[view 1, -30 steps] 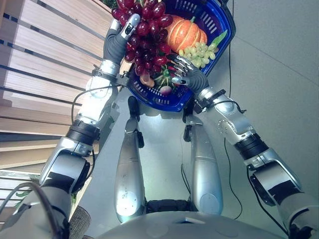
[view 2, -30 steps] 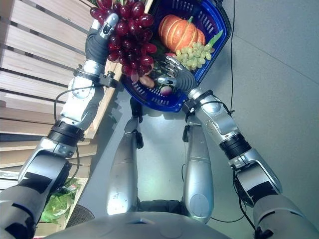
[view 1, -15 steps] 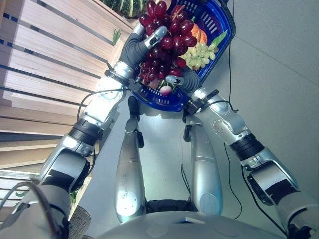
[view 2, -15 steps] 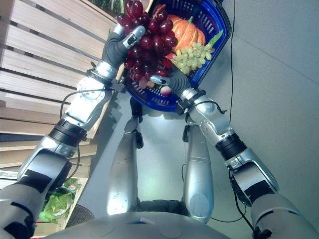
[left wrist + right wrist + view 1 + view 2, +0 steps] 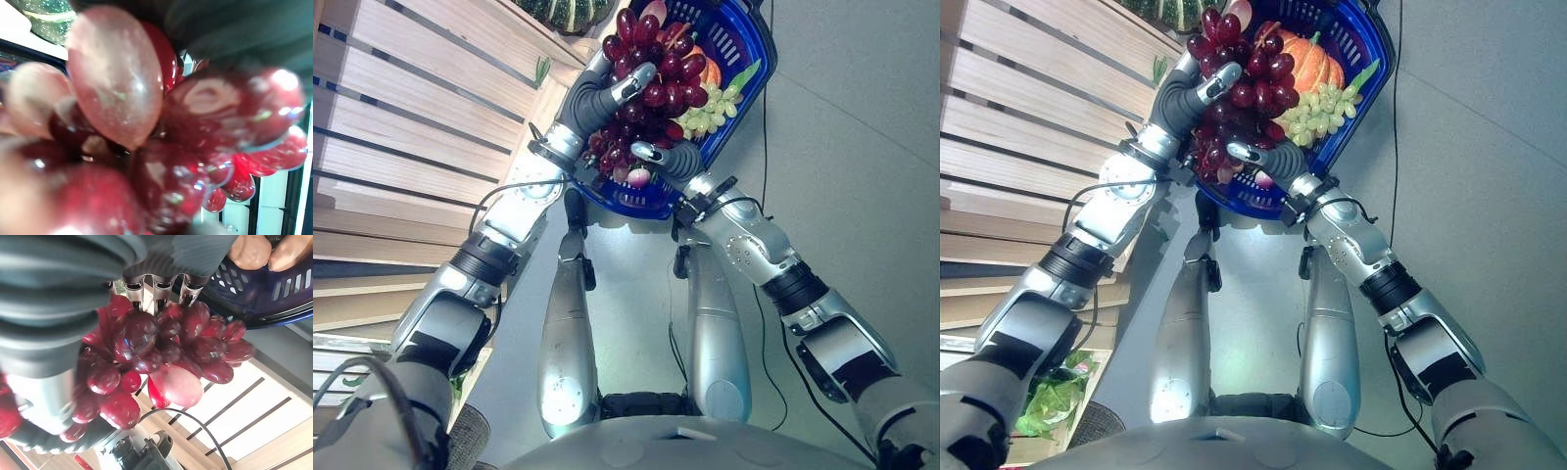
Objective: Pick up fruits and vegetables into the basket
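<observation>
Left eye view: left hand (image 5: 607,93) is curled round a bunch of red grapes (image 5: 656,78), fingers wrapped into the cluster. The bunch hangs over the blue basket (image 5: 744,39), which sits on the grey floor beside a slatted wooden shelf (image 5: 401,117). Right hand (image 5: 664,157) reaches in under the near side of the bunch, over the basket's near rim. In the right wrist view its fingers (image 5: 156,289) run straight up to the grapes and touch them; they look extended, not wrapped round anything.

Already in the basket: a pumpkin (image 5: 1304,61), partly hidden behind the red bunch, green grapes (image 5: 715,103), and a small pinkish root (image 5: 638,177) near the front wall.

Step in hand, as judged: placing the red grapes. The bunch is above the basket but not yet released.

Next move calls for closing the right hand on the bunch while uncurling the left fingers so no stem catches. The right hand should take over the bunch from below. Risk: loose grapes trailing over the near wall.
</observation>
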Motion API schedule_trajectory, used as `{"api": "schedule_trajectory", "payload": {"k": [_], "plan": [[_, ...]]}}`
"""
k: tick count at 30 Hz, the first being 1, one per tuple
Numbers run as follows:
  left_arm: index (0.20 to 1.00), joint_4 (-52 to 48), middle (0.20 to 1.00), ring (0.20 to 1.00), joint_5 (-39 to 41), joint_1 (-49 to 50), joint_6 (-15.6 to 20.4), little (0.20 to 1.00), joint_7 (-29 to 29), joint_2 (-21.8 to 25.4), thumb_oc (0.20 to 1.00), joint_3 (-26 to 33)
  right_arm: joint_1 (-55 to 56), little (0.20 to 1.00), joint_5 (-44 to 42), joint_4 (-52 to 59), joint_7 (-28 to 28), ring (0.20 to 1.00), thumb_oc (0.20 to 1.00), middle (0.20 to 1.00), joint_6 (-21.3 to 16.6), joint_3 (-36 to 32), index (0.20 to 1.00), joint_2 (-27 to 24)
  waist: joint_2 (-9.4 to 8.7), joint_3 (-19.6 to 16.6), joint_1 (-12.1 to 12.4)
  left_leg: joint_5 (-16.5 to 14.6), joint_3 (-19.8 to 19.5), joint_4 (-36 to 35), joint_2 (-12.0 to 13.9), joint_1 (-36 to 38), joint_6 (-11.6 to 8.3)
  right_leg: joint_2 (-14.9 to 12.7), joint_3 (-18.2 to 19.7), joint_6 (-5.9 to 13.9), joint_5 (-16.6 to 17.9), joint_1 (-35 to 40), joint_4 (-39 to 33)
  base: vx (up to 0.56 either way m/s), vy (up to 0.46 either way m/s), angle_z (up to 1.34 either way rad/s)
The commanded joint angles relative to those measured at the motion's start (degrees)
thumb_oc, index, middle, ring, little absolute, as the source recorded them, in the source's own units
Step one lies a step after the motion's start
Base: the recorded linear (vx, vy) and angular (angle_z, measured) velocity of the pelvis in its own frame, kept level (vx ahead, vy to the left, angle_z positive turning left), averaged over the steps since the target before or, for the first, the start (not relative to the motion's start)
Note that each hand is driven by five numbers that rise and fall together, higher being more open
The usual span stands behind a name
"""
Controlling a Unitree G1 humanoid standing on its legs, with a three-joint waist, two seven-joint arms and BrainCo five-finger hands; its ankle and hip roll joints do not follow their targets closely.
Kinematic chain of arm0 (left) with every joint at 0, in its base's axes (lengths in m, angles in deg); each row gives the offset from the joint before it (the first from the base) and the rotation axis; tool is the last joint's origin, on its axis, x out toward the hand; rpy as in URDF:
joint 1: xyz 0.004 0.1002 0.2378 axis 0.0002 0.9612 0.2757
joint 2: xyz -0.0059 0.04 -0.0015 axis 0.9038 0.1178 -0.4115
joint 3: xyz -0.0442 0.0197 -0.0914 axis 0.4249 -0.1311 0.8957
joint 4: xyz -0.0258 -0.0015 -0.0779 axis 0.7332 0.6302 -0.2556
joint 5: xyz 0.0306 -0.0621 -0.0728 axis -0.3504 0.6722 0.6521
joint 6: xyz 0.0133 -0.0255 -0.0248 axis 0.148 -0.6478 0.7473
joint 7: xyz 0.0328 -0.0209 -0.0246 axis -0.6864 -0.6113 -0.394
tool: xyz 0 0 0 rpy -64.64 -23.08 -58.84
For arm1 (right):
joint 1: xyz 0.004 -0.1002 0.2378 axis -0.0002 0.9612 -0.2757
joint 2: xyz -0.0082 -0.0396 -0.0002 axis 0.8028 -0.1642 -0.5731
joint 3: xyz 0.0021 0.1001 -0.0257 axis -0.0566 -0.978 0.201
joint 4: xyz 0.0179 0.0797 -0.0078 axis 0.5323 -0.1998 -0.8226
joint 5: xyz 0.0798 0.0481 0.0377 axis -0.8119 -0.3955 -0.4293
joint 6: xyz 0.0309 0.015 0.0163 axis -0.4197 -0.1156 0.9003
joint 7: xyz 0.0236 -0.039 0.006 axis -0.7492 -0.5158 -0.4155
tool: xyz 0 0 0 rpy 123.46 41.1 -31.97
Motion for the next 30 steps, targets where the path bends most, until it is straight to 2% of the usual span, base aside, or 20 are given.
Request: {"api": "schedule_trajectory", "payload": {"k": [1,11,12,13,14,15,23,27,30], "plan": [[0.200,-9.0,0.200,0.200,-2.4,-2.2,6.0,0.200,-2.0,-0.6,0.200,-0.4,-0.9,0.200,-3.0,7.4,2.4,0.200,0.200,0.200,-2.2,0.5,0.200,2.8,-0.43,-0.7,-0.2,-3.5,1.6,4.2,-4.6,-2.2,4.58,3.5,-1.9,-1.18,1.4,4.8,-5.9,0.00,0.000,0.00],[0.200,-9.6,0.200,0.200,-4.2,-2.0,7.0,0.200,-5.0,-1.8,0.200,0.8,-1.4,0.200,-2.9,6.5,2.0,0.200,0.200,0.200,-2.2,0.3,0.200,4.1,-0.52,-0.7,0.0,-3.6,1.4,4.2,-4.9,-2.0,4.66,3.5,-1.9,-1.22,1.5,5.0,-6.1,0.00,0.000,0.00],[0.256,-9.7,0.256,0.256,-4.4,-1.9,7.2,0.256,-5.4,-1.9,0.256,0.9,-1.3,0.200,-2.9,6.5,2.1,0.200,0.200,0.200,-2.3,0.2,0.200,4.2,-0.54,-0.7,0.0,-3.6,1.4,4.1,-4.9,-2.0,4.67,3.6,-1.9,-1.22,1.5,5.1,-6.2,0.00,0.000,0.00],[0.536,-9.7,0.536,0.536,-4.8,-1.8,7.6,0.536,-6.2,-2.1,0.536,1.0,-1.4,0.200,-2.8,6.4,2.0,0.200,0.200,0.200,-2.4,0.2,0.200,4.2,-0.57,-0.7,0.1,-3.6,1.4,4.1,-5.0,-2.0,4.68,3.6,-1.9,-1.24,1.5,5.1,-6.2,0.00,0.000,0.00],[0.922,-9.9,0.922,0.922,-5.0,-1.9,7.3,0.922,-6.6,-2.2,0.922,1.1,-1.3,0.200,-2.7,6.5,1.8,0.200,0.200,0.200,-2.3,0.2,0.200,4.4,-0.57,-0.7,0.1,-3.6,1.4,4.1,-5.0,-2.0,4.71,3.6,-1.9,-1.24,1.5,5.1,-6.1,0.00,0.000,0.00],[1.000,-9.9,1.000,1.000,-5.4,-1.8,7.2,1.000,-7.4,-2.4,1.000,1.3,-1.2,0.200,-2.5,6.4,1.9,0.200,0.200,0.200,-2.3,0.1,0.200,4.7,-0.55,-0.7,0.1,-3.5,1.4,4.0,-5.0,-1.9,4.68,3.6,-1.9,-1.26,1.5,5.2,-6.2,0.00,0.000,0.00],[1.000,-9.2,1.000,1.000,-9.3,-1.0,6.7,1.000,-18.6,-3.0,1.000,3.7,-1.0,0.200,-2.5,6.4,1.7,0.200,0.200,0.200,-2.6,-0.5,0.200,4.8,-0.81,-0.7,0.3,-3.6,1.1,3.8,-5.2,-1.7,4.73,3.6,-2.1,-1.24,1.5,5.5,-6.5,0.00,0.000,0.00],[1.000,-8.4,1.000,1.000,-12.8,0.0,3.9,1.000,-25.6,-3.5,1.000,6.1,-0.9,0.200,-1.7,5.9,1.3,0.200,0.200,0.200,-2.9,-1.1,0.200,5.9,-0.76,-0.7,0.7,-3.7,0.8,4.1,-5.5,-2.0,4.64,3.5,-2.3,-1.29,1.3,5.3,-6.3,0.00,0.000,0.00],[1.000,-8.3,1.000,1.000,-14.1,0.4,2.2,1.000,-28.6,-3.5,1.000,7.3,-0.7,0.200,-1.3,6.2,1.3,0.200,0.200,0.200,-2.6,-1.7,0.200,6.2,-0.77,-0.7,0.8,-3.6,0.7,4.1,-5.5,-2.0,4.60,3.5,-2.5,-1.28,1.2,5.3,-6.3,0.00,0.000,0.00]]}}
